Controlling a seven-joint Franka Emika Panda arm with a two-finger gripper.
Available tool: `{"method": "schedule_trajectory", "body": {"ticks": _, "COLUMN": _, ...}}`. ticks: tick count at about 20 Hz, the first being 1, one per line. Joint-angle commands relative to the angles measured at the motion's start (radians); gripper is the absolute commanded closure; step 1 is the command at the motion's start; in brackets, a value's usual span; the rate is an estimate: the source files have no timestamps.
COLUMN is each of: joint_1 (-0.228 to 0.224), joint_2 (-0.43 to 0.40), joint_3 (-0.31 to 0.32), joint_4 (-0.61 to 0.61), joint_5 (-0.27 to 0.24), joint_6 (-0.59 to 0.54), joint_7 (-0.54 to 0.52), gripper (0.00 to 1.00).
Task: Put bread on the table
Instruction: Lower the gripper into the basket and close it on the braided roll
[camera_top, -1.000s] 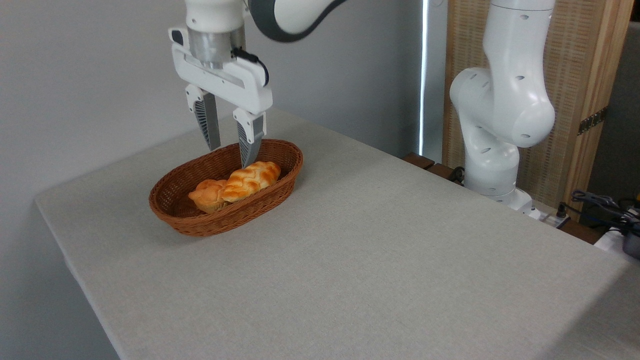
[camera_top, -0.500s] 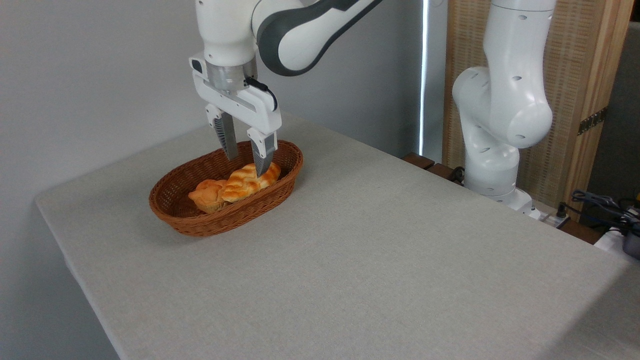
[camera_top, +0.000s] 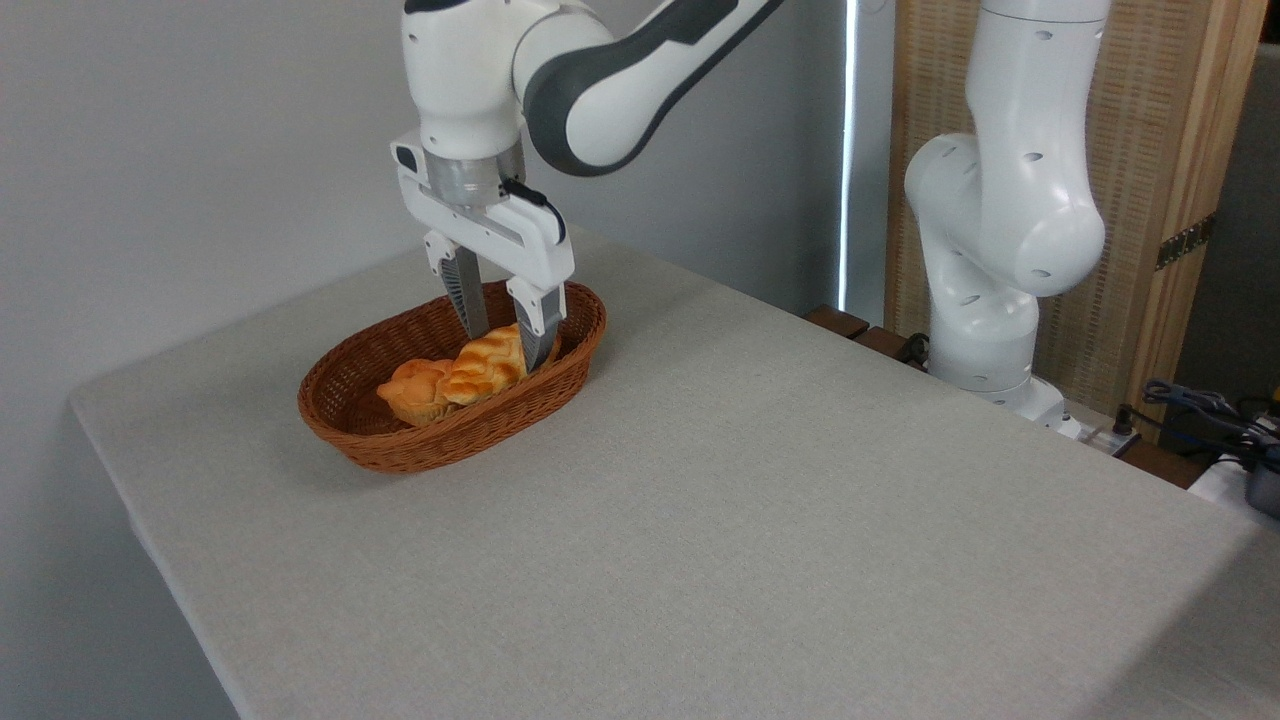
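Pincer (camera_top: 507, 350) down inside basket (camera_top: 400, 445), fingers spread wide astride bread (camera_top: 488, 362).
Loaf lying between the two fingers, not lifted; small bun (camera_top: 415, 392) just left of them; basket resting on grey surface (camera_top: 760, 520) underneath.

We are seeing a plain grey wall (camera_top: 180, 150) running behind and left of the jaws. Right of them, a bright vertical strip of light (camera_top: 848, 150) is showing beside a wood-framed woven panel (camera_top: 1150, 150). Dark cables (camera_top: 1200, 405) are lying far right, low.
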Motion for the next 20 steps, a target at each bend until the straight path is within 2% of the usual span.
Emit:
{"method": "schedule_trajectory", "body": {"ticks": 1, "joint_1": -0.004, "joint_2": -0.004, "joint_3": 0.000, "joint_4": -0.022, "joint_5": -0.005, "joint_6": 0.038, "joint_7": -0.009, "gripper": 0.00}}
{"method": "schedule_trajectory", "body": {"ticks": 8, "joint_1": -0.007, "joint_2": 0.004, "joint_3": -0.027, "joint_4": -0.071, "joint_5": -0.004, "joint_6": 0.145, "joint_7": -0.008, "gripper": 0.01}}
{"method": "schedule_trajectory", "body": {"ticks": 12, "joint_1": -0.007, "joint_2": 0.004, "joint_3": -0.027, "joint_4": -0.071, "joint_5": -0.004, "joint_6": 0.148, "joint_7": 0.000, "gripper": 0.17}}
{"method": "schedule_trajectory", "body": {"ticks": 14, "joint_1": -0.007, "joint_2": 0.004, "joint_3": -0.029, "joint_4": -0.071, "joint_5": 0.016, "joint_6": 0.148, "joint_7": 0.000, "gripper": 0.23}}
{"method": "schedule_trajectory", "body": {"ticks": 17, "joint_1": -0.007, "joint_2": 0.005, "joint_3": -0.029, "joint_4": -0.071, "joint_5": 0.019, "joint_6": 0.148, "joint_7": 0.003, "gripper": 0.34}}
{"method": "schedule_trajectory", "body": {"ticks": 20, "joint_1": -0.007, "joint_2": 0.007, "joint_3": -0.029, "joint_4": -0.071, "joint_5": 0.019, "joint_6": 0.148, "joint_7": 0.004, "gripper": 0.40}}
